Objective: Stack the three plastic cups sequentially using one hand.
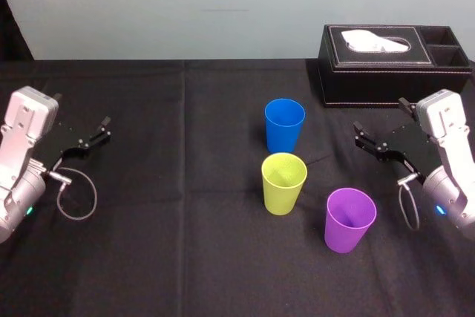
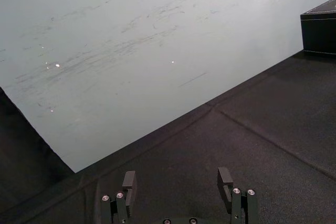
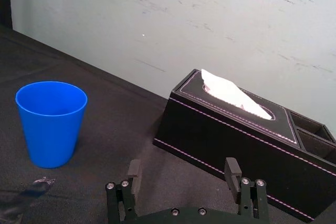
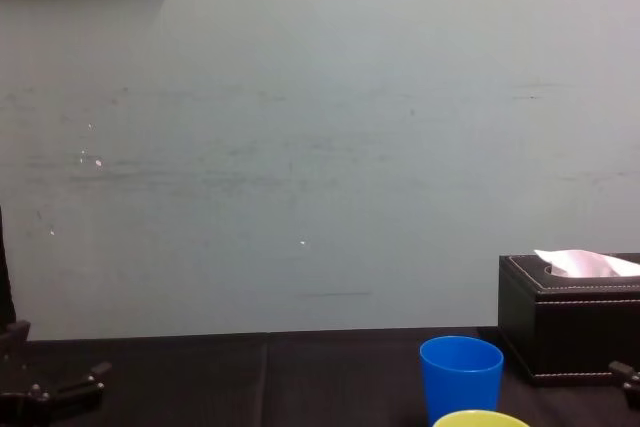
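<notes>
Black cloth (image 1: 171, 243) covers the table below a pale wall. Right gripper (image 1: 360, 136) hovers at the right side, fingers spread wide and holding nothing, with the black tissue box (image 1: 386, 72) just behind it. Inward of its tips stand three upright, separate cups: blue cup (image 1: 284, 125) farthest back, yellow-green cup (image 1: 283, 183) in front of that, purple cup (image 1: 349, 220) nearest the robot. Left gripper (image 1: 104, 129) sits parked well apart, likewise spread wide.

Soft, even, moderately bright.
Blown-out white tissue (image 1: 369, 40), head view's upper right; tiny glints on pale wall (image 4: 300, 147), chest view's middle left.
</notes>
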You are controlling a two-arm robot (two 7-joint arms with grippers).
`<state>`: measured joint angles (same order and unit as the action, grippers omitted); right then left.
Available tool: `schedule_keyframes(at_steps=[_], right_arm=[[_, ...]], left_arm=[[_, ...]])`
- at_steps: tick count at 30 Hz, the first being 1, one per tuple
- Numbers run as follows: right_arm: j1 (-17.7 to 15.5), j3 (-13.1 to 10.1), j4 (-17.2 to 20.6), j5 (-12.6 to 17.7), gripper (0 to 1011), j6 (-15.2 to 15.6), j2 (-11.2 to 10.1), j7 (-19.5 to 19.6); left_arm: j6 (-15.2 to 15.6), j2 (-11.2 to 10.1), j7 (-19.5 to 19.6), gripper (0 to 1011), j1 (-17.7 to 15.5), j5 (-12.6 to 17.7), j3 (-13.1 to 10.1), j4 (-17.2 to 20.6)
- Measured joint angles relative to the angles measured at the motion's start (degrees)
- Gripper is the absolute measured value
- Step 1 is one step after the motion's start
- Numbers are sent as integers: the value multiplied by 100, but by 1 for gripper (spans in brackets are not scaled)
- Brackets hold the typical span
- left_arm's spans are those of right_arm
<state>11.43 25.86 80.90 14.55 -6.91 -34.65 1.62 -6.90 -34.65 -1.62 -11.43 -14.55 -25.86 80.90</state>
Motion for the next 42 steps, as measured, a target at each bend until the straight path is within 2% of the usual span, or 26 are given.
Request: schedule_keyframes(at_steps=[8,16,22,29,33,37,42], right_arm=[[-1,-20,0,3,1002,4,12,-8],[-83,-311,192,200,1002,165,88,-96],[-301,-511,465,340,1002,303,-39,-230],[-861,-927,868,793,1002,324,-565,-881],[-1236,-1193,996,1083,1002,219,-893,-1310],[-1636,-1448,1027,1385,1002,1,-1229,-1891],[-1992,-1622,997,1616,1002,-343,-1501,-2548]], left_arm=[[0,0,0,1011,0,0,0,0],[0,0,0,1011,0,0,0,0],[0,0,0,1011,0,0,0,0],[0,0,0,1011,0,0,0,0],[0,0,0,1011,0,0,0,0],[0,0,0,1011,0,0,0,0],[-1,0,0,1011,0,0,0,0]])
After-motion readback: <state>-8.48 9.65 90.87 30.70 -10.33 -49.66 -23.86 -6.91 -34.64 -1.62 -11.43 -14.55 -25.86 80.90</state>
